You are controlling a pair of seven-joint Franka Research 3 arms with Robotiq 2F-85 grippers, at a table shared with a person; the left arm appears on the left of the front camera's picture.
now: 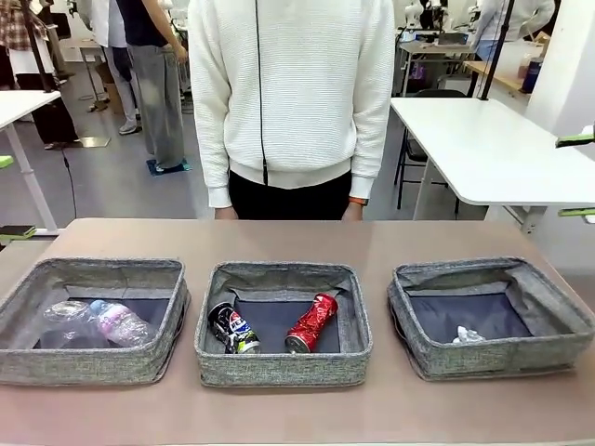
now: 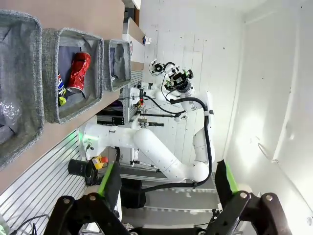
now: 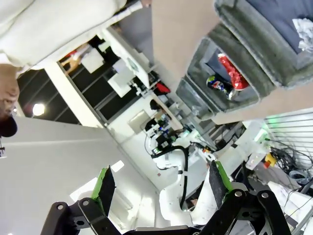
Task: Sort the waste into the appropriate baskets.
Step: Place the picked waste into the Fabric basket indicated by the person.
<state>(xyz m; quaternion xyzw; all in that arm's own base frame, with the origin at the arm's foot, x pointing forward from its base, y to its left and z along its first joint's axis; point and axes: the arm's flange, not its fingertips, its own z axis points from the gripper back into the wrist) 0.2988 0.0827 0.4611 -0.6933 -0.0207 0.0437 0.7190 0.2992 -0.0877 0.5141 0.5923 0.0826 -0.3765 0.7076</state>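
Three grey baskets in a row on the brown table (image 1: 297, 243), side by side but not touching. In the left basket (image 1: 93, 367), a small clear bottle with pink label (image 1: 119, 323) lying down, right beside a clear plastic cup (image 1: 67, 313). In the middle basket (image 1: 284, 367), a crushed dark blue-black can (image 1: 232, 329) on the left and a crushed red can (image 1: 312, 322) on the right, close together at the front. In the right basket (image 1: 493, 358), a white paper wad (image 1: 468, 335) near the front wall. Just past the table, a person in a white sweater (image 1: 293, 93), standing, arms down. Left gripper (image 2: 168, 183) wide open, holding nothing, up in the air away from the table. Right gripper (image 3: 161, 186) wide open too, also holding nothing, away from the baskets.
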